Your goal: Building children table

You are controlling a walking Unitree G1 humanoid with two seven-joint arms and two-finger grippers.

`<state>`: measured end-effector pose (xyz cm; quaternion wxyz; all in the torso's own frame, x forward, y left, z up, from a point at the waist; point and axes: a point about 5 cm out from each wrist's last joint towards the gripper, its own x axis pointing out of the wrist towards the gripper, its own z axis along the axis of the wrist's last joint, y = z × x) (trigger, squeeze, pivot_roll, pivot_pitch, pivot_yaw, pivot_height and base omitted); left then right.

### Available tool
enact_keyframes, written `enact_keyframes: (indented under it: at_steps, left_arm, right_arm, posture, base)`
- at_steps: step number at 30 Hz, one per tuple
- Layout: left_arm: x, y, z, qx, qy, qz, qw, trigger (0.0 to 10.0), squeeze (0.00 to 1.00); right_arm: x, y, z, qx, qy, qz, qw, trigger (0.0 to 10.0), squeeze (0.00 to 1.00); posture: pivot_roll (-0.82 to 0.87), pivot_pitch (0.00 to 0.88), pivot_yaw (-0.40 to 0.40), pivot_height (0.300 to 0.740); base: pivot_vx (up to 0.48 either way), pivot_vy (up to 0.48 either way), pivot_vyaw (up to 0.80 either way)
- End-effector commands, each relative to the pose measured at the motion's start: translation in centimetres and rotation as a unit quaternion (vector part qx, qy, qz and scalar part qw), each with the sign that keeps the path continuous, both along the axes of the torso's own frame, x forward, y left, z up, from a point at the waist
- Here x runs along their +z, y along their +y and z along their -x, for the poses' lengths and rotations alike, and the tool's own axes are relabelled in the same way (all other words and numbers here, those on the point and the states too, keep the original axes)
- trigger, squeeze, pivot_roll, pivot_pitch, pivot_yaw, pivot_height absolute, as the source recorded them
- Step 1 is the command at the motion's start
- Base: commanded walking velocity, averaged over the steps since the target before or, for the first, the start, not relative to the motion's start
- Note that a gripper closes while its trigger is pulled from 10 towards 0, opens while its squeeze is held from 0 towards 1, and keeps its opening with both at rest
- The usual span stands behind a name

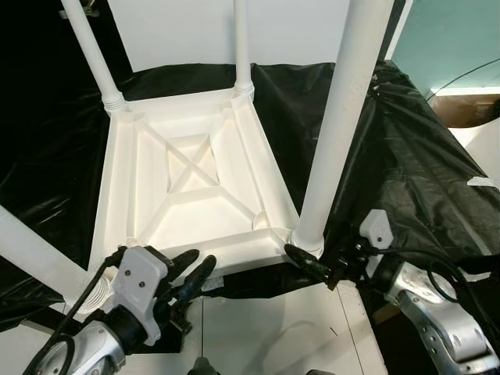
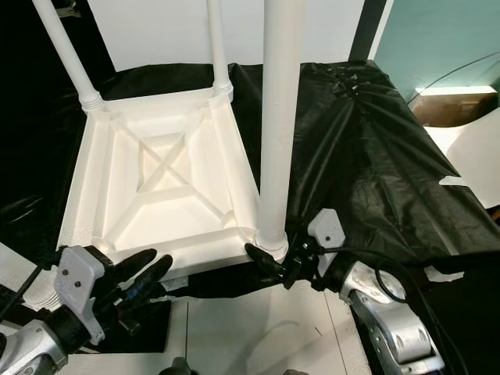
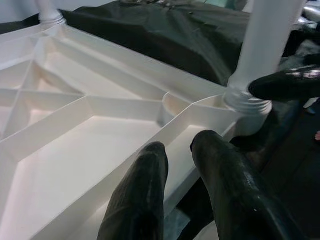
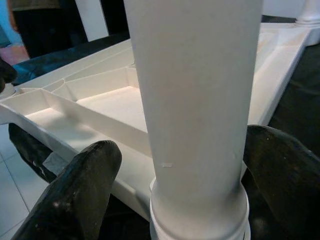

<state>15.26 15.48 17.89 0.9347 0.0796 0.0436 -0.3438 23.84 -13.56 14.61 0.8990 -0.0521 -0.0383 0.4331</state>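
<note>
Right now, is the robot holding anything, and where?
The right gripper is open around the near table leg at its base, by the tabletop corner. Neither gripper holds anything.

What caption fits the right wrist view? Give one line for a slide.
Right hand straddles the near white table leg just above its threaded collar, upturned tabletop behind.

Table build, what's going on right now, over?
Right gripper around near-right leg at its base, fingers either side. Left gripper open over upturned tabletop edge. Black sheet underneath.
</note>
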Motion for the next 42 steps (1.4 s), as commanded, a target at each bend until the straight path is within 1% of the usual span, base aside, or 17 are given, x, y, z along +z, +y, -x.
enact_keyframes:
  at_steps: [1,5,9,10,11,12,13,14,18,23,26,30,33,34,37,40,42]
  left_arm:
    - [-0.6,-0.3,-0.2,0.000,0.003,-0.004,1.000,10.0,0.00]
    - [-0.8,-0.6,-0.7,0.000,0.001,0.002,1.000,10.0,0.00]
    - [-1.2,-1.3,-2.1,0.029,-0.011,0.020,0.999,10.0,0.00]
    - [-1.3,-1.5,-2.2,0.030,-0.008,0.022,0.999,10.0,0.00]
    - [-1.5,-1.7,-2.4,0.036,-0.008,0.022,0.999,10.0,0.00]
    - [-1.6,-1.8,-2.6,0.041,-0.006,0.022,0.999,10.0,0.00]
    - [-1.6,-1.8,-2.6,0.041,-0.006,0.022,0.999,10.0,0.00]
    - [-1.7,-2.0,-2.8,0.045,-0.006,0.022,0.999,10.0,0.00]
    - [-1.5,-3.2,-4.1,0.043,-0.014,0.034,0.998,10.0,0.00]
    - [-1.3,-3.8,-5.2,0.041,-0.028,0.032,0.998,10.0,0.00]
    - [-1.4,-4.4,-6.3,0.041,-0.039,0.031,0.998,10.0,0.00]
    - [-1.4,-4.8,-6.9,0.037,-0.043,0.033,0.998,10.0,0.00]
    - [-1.4,-5.5,-8.1,0.035,-0.052,0.036,0.997,10.0,0.00]
    - [-1.4,-5.5,-8.1,0.035,-0.052,0.036,0.997,10.0,0.00]
    - [-1.5,-5.8,-9.1,0.046,-0.056,0.048,0.996,10.0,0.00]
    - [-1.3,-5.9,-9.6,0.055,-0.064,0.054,0.995,10.0,0.00]
    - [-1.3,-6.0,-9.7,0.056,-0.065,0.055,0.995,10.0,0.00]
  right_arm:
    - [-0.3,0.5,-0.8,0.015,0.003,0.006,1.000,10.0,0.00]
    - [-0.3,1.1,-1.7,0.028,-0.002,0.013,1.000,10.0,0.00]
    - [-0.4,2.1,-3.2,0.051,-0.004,0.020,0.998,9.9,0.00]
    - [-0.4,2.2,-3.3,0.054,-0.007,0.023,0.998,4.0,0.00]
    - [-0.2,2.2,-3.7,0.053,-0.013,0.027,0.998,2.8,0.00]
    - [-0.2,2.2,-4.1,0.052,-0.016,0.029,0.998,0.6,0.00]
    - [-0.2,2.2,-4.1,0.052,-0.016,0.029,0.998,0.6,0.00]
    - [-0.1,2.2,-4.4,0.051,-0.016,0.030,0.998,0.0,0.00]
    - [-0.1,1.8,-6.4,0.022,-0.015,0.036,0.999,0.0,0.00]
    - [0.0,1.9,-7.4,0.005,-0.016,0.038,0.999,0.0,0.00]
    - [-0.1,2.2,-8.7,-0.031,-0.012,0.040,0.999,0.0,0.00]
    - [-0.2,2.5,-9.5,-0.059,-0.009,0.045,0.997,0.0,0.00]
    - [-0.6,3.5,-10.5,-0.115,0.008,0.037,0.993,0.0,0.00]
    - [-0.6,3.5,-10.5,-0.115,0.008,0.037,0.993,0.0,0.00]
    - [-0.9,4.3,-11.0,-0.181,0.026,0.013,0.983,0.0,0.00]
    - [-1.0,4.9,-11.4,-0.249,0.036,-0.009,0.968,0.0,0.00]
    - [-1.0,4.9,-11.5,-0.263,0.038,-0.013,0.964,0.0,0.00]
  posture:
    - [0.11,0.055,-0.010,0.740]
    - [0.12,0.053,-0.009,0.740]
    - [0.11,0.054,-0.006,0.740]
    - [0.11,0.054,-0.006,0.740]
    - [0.11,0.057,-0.008,0.740]
    - [0.11,0.056,-0.008,0.740]
    - [0.11,0.056,-0.008,0.740]
    - [0.11,0.056,-0.008,0.740]
    - [0.12,0.054,-0.009,0.740]
    - [0.12,0.047,-0.013,0.740]
    - [0.12,0.038,-0.016,0.740]
    - [0.12,0.035,-0.020,0.740]
    - [0.12,0.035,-0.020,0.740]
    - [0.12,0.035,-0.020,0.740]
    - [0.09,0.013,-0.034,0.740]
    - [0.09,0.004,-0.033,0.740]
    - [0.09,0.004,-0.033,0.740]
  base:
    - [0.000,0.000,0.00]
    - [0.000,0.000,0.00]
    - [0.000,0.000,0.00]
    - [0.000,0.000,0.00]
    - [0.000,0.000,0.00]
    - [0.000,0.000,0.00]
    - [0.000,0.000,0.00]
    - [0.000,0.000,0.00]
    - [0.000,0.000,0.00]
    - [0.000,0.000,0.00]
    - [0.000,0.000,0.00]
    - [0.000,0.000,0.00]
    - [0.000,0.000,0.00]
    - [0.000,0.000,0.00]
    - [0.000,0.000,0.00]
    - [0.000,0.000,0.00]
    - [0.000,0.000,0.00]
